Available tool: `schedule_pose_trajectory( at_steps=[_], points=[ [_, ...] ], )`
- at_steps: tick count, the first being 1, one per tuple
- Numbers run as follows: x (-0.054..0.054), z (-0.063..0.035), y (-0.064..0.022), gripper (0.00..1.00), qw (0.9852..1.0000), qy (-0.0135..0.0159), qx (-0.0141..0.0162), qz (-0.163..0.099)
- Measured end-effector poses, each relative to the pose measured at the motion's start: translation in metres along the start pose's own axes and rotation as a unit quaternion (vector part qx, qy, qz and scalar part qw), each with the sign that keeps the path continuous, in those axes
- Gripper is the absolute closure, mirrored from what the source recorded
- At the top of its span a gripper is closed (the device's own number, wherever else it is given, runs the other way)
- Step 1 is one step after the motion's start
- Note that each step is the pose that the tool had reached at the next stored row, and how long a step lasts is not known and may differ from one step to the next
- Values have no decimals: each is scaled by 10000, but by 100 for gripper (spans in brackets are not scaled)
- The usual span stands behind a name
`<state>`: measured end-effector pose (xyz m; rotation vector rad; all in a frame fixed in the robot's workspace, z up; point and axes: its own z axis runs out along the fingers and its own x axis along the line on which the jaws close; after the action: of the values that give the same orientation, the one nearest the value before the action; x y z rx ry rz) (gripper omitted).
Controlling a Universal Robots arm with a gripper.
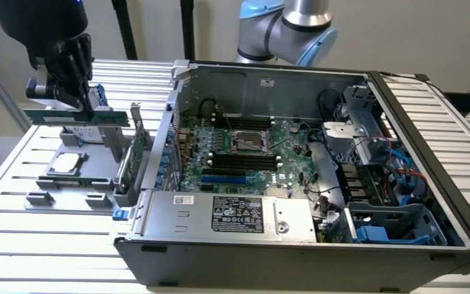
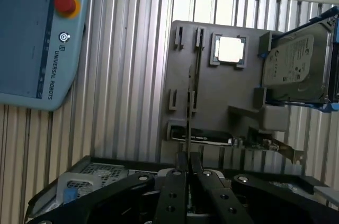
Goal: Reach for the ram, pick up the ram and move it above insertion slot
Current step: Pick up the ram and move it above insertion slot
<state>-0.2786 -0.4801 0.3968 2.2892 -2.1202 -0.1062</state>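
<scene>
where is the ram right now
The ram is held in the gripper, lifted above the grey parts tray on the exterior view's left, outside the open computer case and beside the hard drive.

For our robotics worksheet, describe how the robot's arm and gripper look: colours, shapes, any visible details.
In the exterior view, the arm has silver metal tubes and rounded light-blue joint caps. The gripper is black and bulky below a dark housing. In the wrist view, its fingers are flat black bars linked by angled black struts, dotted with small round screws.
</scene>
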Motion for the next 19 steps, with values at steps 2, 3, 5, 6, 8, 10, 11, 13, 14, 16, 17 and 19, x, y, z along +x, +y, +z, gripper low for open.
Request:
schedule_pose_trajectory(
  at_steps=[2, 3, 5, 6, 8, 10, 11, 13, 14, 16, 17, 19],
  points=[
    [6, -12, -89, 87, 10000, -6, 0, -1],
    [10, -18, -134, 87, 10000, -8, -1, -1],
    [17, -29, -226, 87, 10000, -12, -2, -1],
    [20, -33, -269, 87, 10000, -14, -2, -1],
    [27, -42, -359, 87, 10000, -17, -3, -2],
    [33, -49, -451, 87, 10000, -20, -3, -1],
    [37, -52, -494, 87, 10000, -22, -3, -2],
    [44, -59, -586, 87, 10000, -23, -4, -1],
    [47, -62, -631, 87, 10000, -25, -4, -1],
    [54, -67, -722, 87, 10000, -30, -4, -2],
    [57, -70, -766, 87, 10000, -34, -3, -2],
    [64, -76, -858, 87, 10000, -39, -3, -2]
  ],
)
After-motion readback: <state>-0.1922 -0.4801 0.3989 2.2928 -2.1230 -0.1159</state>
